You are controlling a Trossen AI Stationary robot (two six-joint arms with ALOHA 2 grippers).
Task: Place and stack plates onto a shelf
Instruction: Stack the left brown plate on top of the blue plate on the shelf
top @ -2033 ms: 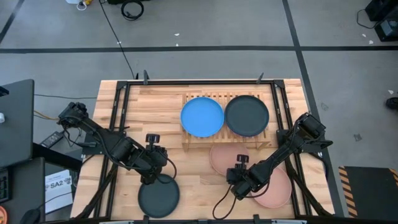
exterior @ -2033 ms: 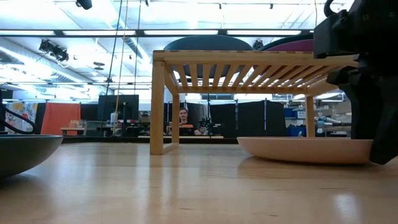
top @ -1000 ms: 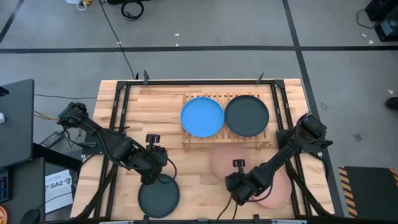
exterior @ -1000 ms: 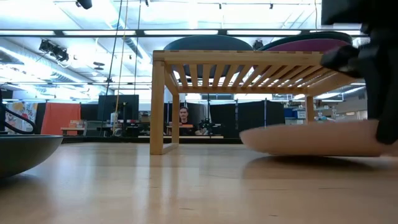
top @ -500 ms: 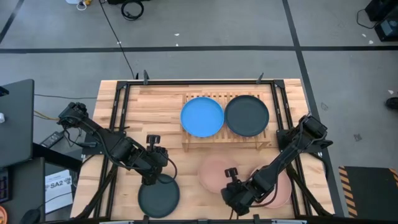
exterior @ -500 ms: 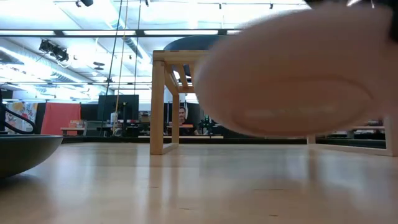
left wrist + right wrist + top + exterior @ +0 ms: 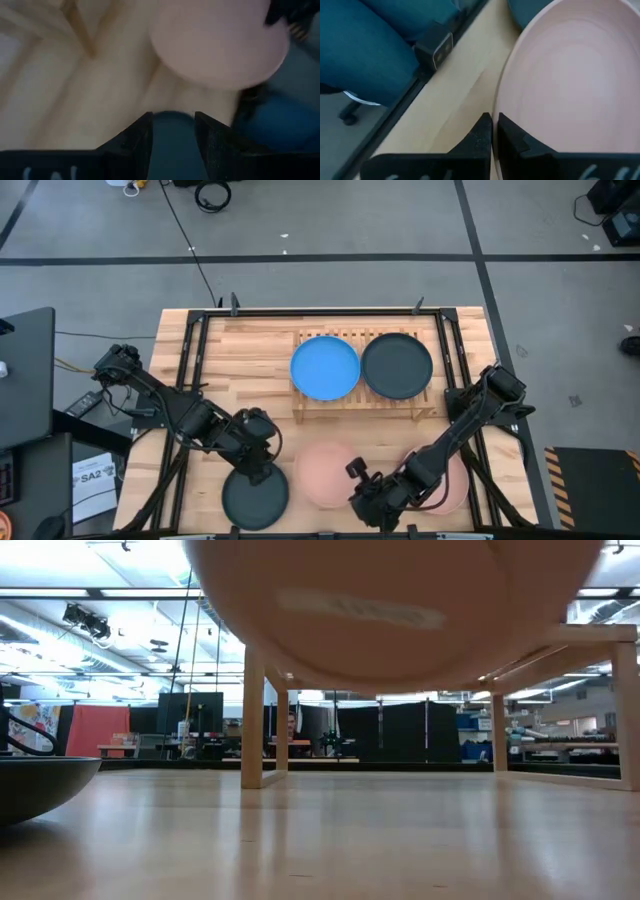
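Right claw point(image 7: 357, 490) pinching pink plate point(image 7: 326, 473) rim, airborne

Right gripper point(image 7: 493, 131): two dark fingers closed on the near rim of the plate, nearly touching each other.
Salmon pink plate point(image 7: 575, 70): shallow, matte, concave face toward the camera, rim pinched between the fingers.
Wooden tabletop point(image 7: 455, 95): light wood, visible beside the plate.
Table frame point(image 7: 427, 55): dark rail with a bracket along the tabletop's edge.
Beyond the edge: blurred blue-teal shape point(image 7: 365, 35).
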